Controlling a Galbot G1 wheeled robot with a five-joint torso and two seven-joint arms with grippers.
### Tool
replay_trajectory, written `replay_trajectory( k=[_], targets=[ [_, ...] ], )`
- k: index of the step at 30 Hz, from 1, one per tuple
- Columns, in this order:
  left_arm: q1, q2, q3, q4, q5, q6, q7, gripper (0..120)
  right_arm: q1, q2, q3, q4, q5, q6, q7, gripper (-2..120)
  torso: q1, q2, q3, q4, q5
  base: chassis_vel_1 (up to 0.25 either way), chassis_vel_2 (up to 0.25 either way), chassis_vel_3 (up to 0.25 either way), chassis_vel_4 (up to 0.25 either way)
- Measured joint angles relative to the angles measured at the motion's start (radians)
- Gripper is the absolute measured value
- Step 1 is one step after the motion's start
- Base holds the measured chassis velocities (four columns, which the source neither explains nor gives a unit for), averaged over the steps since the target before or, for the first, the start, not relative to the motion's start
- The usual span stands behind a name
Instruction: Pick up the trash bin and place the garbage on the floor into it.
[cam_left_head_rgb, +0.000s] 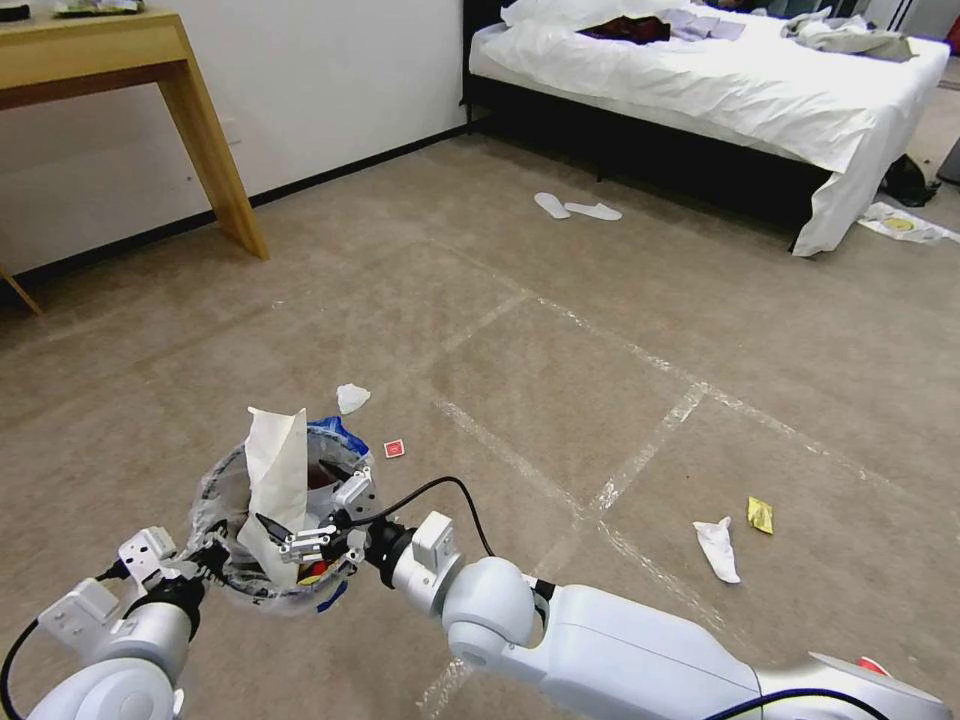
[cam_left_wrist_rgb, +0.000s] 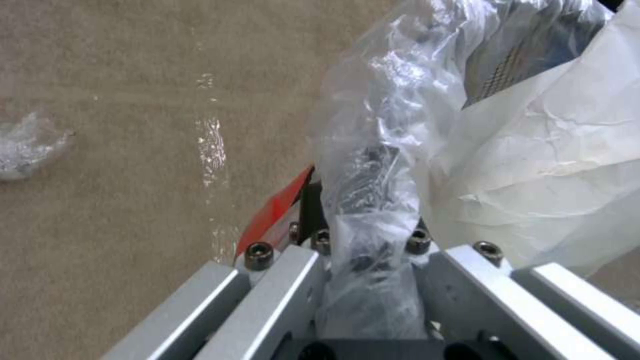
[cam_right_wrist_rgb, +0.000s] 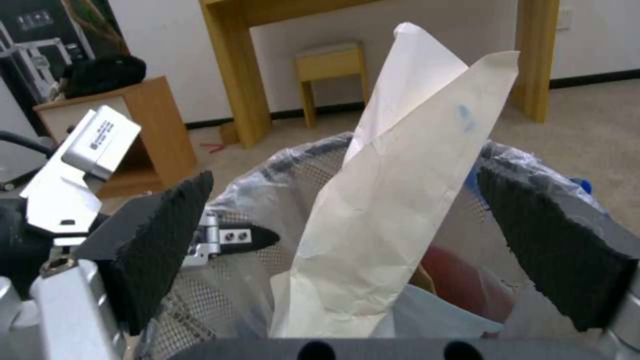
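Head view first: you've got the trash bin (cam_left_head_rgb: 285, 520) held off the floor (cam_left_head_rgb: 600, 380), low and well short of the bed (cam_left_head_rgb: 700, 80). Your left gripper (cam_left_head_rgb: 205, 555) has it by the liner at the near rim. A tall white paper (cam_left_head_rgb: 275, 480) stands up out of it. Your right gripper (cam_left_head_rgb: 300, 540) hovers right over the mouth, beside that paper. More garbage lies toward the bed: a white tissue (cam_left_head_rgb: 352, 397), a red scrap (cam_left_head_rgb: 394, 449), another tissue (cam_left_head_rgb: 719, 548) and a yellow wrapper (cam_left_head_rgb: 760, 515).

Left wrist view: the jaws are clamped on a bunch of the bin's crinkled liner (cam_left_wrist_rgb: 373, 200); that film looks slippery, so keep firm hold of it.

Right wrist view: the pads (cam_right_wrist_rgb: 167, 235) stand wide apart either side of the paper, touching nothing, I think. It looks light and soft; pinch it low if it needs pushing down.
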Motion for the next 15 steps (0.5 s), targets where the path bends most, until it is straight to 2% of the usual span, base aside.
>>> replay_trajectory(
  k=[9, 15],
  targets=[
    [0.004, -0.002, 0.001, -0.001, 0.000, 0.000, 0.000, 1, -0.004, -0.003, 0.016, 0.023, 0.009, 0.000, -0.002, 100, 0.000, 0.000, 0.000, 0.0000, -0.0001, 0.000, 0.000, 0.000, 0.000],
    [0.006, -0.002, -0.003, -0.003, 0.000, 0.000, 0.001, 1, -0.026, -0.030, 0.088, 0.093, 0.025, 0.006, -0.014, 100, 0.000, 0.000, 0.000, 0.0000, 0.0001, 0.000, 0.000, 0.000, 0.000]
  ],
)
